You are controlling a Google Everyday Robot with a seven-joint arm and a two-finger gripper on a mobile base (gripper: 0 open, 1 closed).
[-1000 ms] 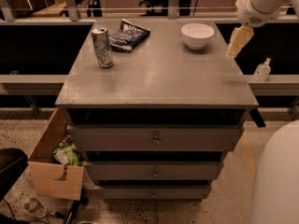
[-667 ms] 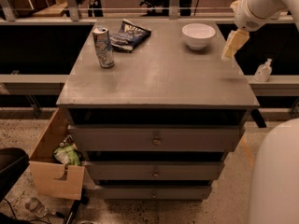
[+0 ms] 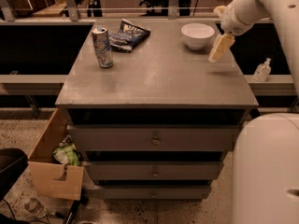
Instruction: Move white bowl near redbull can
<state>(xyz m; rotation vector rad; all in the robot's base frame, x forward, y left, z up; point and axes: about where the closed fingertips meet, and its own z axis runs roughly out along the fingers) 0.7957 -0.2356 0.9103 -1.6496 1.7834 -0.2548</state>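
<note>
Found the end effector (image 3: 220,48) hanging just beside the white bowl (image 3: 197,34) at the far corner of the counter (image 3: 163,78), fully open. Feared tipping or skidding the bowl through a glancing descent onto its rim, or toppling the upright redbull can (image 3: 103,46), well apart, by overshooting.

The white bowl (image 3: 197,34) is smooth and glossy. The redbull can (image 3: 102,46) is shiny, dented metal. The snack bag (image 3: 128,34) is crinkled, glossy film. The counter (image 3: 159,78) has a matt grey top. The end effector (image 3: 220,48), matt cream plastic, hangs just beside the bowl.
</note>
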